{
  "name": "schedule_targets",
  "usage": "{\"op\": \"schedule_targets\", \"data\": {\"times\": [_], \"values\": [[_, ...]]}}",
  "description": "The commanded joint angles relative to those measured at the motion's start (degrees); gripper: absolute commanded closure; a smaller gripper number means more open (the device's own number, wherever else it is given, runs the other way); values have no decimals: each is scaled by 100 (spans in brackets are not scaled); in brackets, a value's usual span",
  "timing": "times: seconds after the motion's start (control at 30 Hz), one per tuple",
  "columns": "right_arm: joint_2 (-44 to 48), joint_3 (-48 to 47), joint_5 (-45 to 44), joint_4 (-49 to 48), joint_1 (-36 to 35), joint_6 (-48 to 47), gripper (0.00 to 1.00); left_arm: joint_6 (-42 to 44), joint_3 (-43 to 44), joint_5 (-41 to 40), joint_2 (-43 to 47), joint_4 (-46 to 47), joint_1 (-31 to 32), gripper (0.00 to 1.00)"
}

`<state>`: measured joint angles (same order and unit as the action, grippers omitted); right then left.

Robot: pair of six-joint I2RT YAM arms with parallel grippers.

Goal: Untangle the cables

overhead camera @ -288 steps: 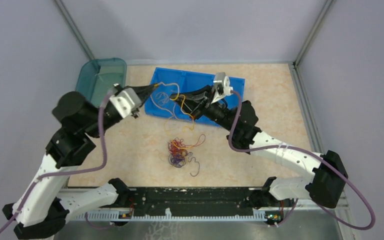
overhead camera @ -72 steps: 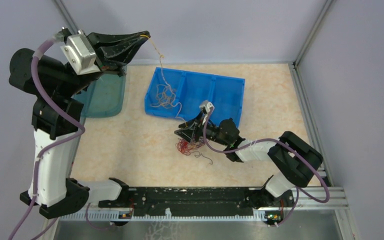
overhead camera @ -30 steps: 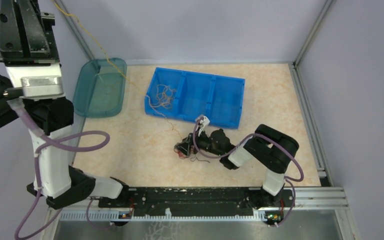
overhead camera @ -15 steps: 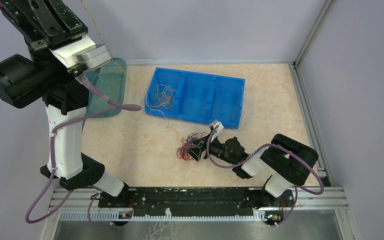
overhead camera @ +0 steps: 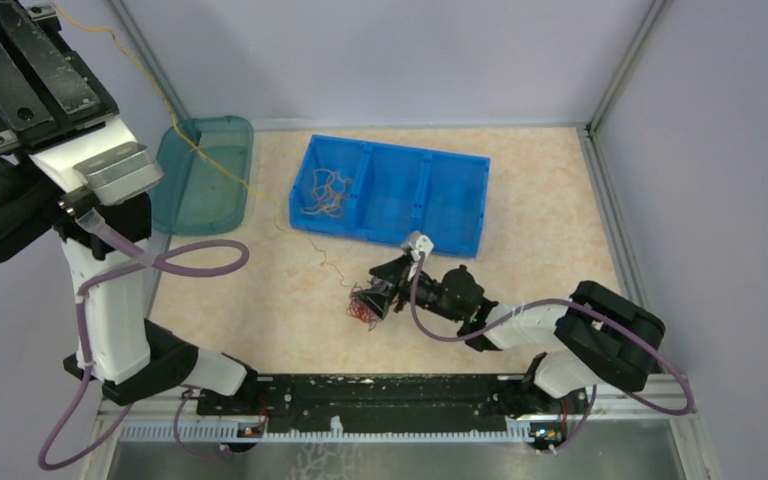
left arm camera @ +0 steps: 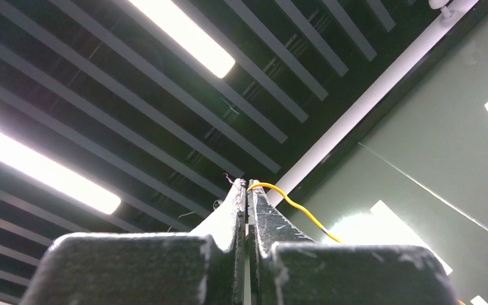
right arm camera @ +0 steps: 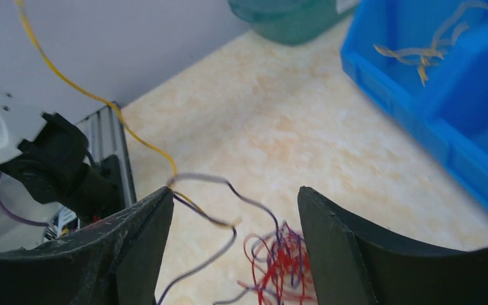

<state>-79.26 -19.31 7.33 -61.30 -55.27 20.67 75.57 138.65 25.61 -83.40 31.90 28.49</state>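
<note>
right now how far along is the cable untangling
Done: a few orange-yellow cables lie in the left compartment of the blue bin. In hand: the left gripper, shut and raised high, holds a yellow cable that runs down to the red and purple tangle. Left: that tangle, on the table, at the open right gripper.

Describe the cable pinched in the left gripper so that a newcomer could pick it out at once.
Find the teal tray left of the blue bin. A thin yellow cable crosses above it, climbing to the raised left gripper and dropping to the red tangle. Only it is stretched long, not heaped.
</note>
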Motion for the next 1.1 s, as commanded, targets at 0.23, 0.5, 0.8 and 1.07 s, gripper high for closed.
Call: {"op": "schedule_targets", "data": {"times": [0.23, 0.5, 0.8, 1.07], "values": [[-1279, -1356, 985, -396, -213, -485, 30, 10, 212, 366, -21, -163, 4, 100], [-1976, -1542, 715, -325, -275, -283, 36, 65, 212, 530, 16, -181, 7, 100], [-2289, -1828, -539, 341, -283, -321, 52, 82, 453, 630, -63, -30, -1, 100], [-1781, -1328, -1262, 164, -274, -355, 50, -252, -47, 52, 324, -505, -1, 100]]}}
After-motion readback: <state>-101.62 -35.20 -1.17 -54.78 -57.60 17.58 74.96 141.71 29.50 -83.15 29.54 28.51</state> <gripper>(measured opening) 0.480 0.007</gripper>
